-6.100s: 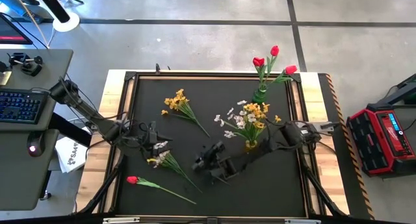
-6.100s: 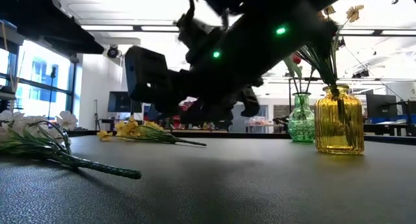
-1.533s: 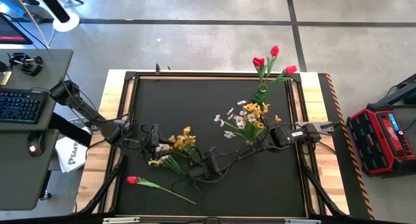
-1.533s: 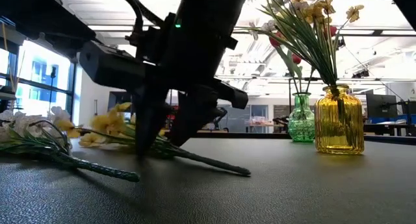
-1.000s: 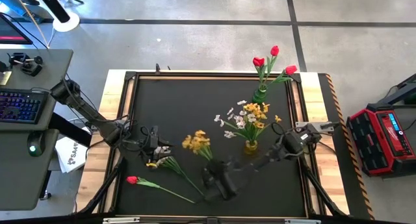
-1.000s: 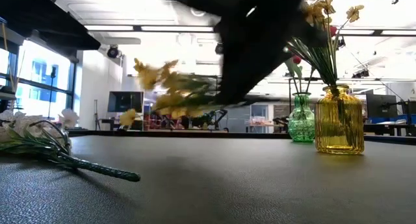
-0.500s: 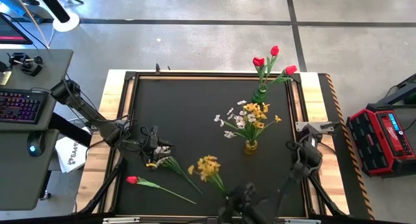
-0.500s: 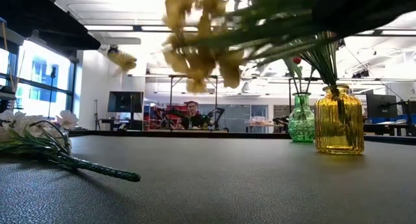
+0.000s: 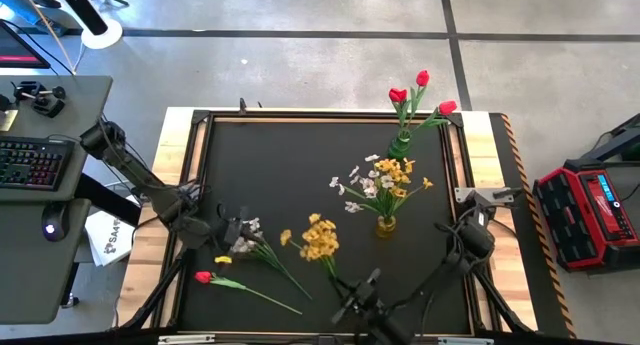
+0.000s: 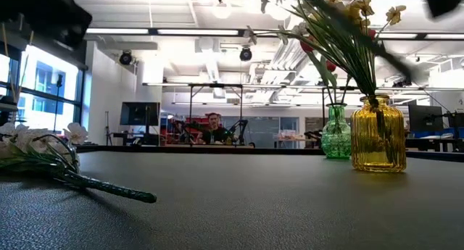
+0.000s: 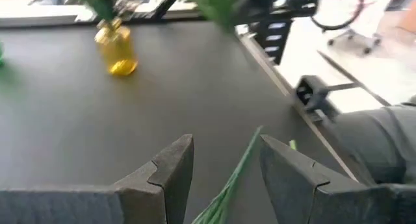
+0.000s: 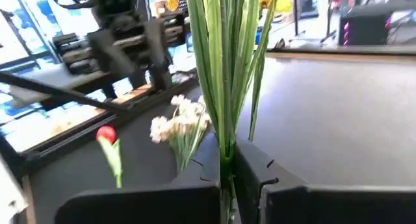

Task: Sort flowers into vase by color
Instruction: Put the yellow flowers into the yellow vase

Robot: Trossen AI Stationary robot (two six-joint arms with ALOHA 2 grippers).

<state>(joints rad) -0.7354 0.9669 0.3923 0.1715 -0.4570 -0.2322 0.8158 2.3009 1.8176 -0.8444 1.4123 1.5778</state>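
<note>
Looking down on your black table [image 9: 280,165], you see the right arm folded low along the near edge, its gripper [image 9: 352,303] pinched shut on the green stems of a yellow flower bunch [image 9: 318,237]; the blossoms stand up off the mat, near the middle of the near half. In the right wrist view those stems [image 12: 224,68] rise straight from between the closed fingers [image 12: 195,191].

Your left arm reaches in from the left edge, its gripper [image 9: 232,233] hovering at a white flower spray [image 9: 248,247] lying on the mat. Its fingers [image 11: 170,164] are spread, with a green stem [image 11: 237,172] running between them, not gripped.

A yellow vase [image 9: 385,223] right of centre holds yellow and white flowers [image 9: 378,180]. Behind it, by the far edge, a green vase [image 9: 400,143] holds red tulips [image 9: 420,93]. One red tulip [image 9: 205,278] lies flat near the near left corner, just beside the white spray.
</note>
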